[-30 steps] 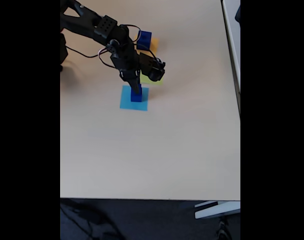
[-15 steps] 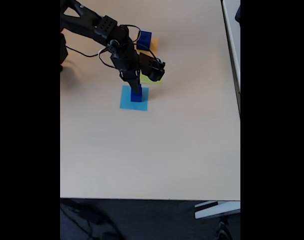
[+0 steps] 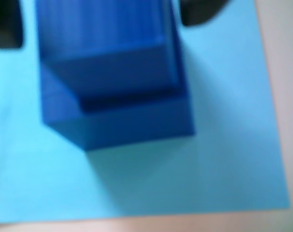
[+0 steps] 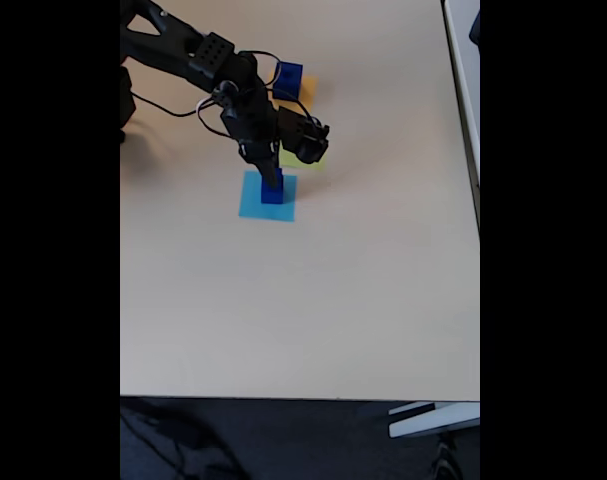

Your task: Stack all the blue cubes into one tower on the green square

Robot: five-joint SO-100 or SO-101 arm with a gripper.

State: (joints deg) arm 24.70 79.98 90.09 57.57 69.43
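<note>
The cube (image 3: pixel 112 72) sits directly between the fingers (image 3: pixel 11 24), whose dark tips flank its upper corners in the wrist view. One tip is at the left edge and the other at the top right, each close to a side. They stand open around the cube, with a gap at the left finger. In the fixed view the gripper (image 4: pixel 271 180) points down at a slight tilt over the light-blue square (image 4: pixel 267 196), with the cube (image 4: pixel 272 190) on or just above the paper.

The green square (image 4: pixel 301 158) lies up and to the right of the gripper in the fixed view, close by and half hidden under the arm. My guess is that the coming move is a lift and a short carry that way. A second cube (image 4: pixel 288 79) rests farther up on the orange-yellow square (image 4: pixel 305 88), well apart from the gripper.

The cube between the fingers is dark royal blue, solid and faintly ribbed on its faces. A stepped ledge runs across the near side, so it may be two stacked cubes; I cannot tell. The tabletop (image 4: pixel 303 300) is pale beige.
</note>
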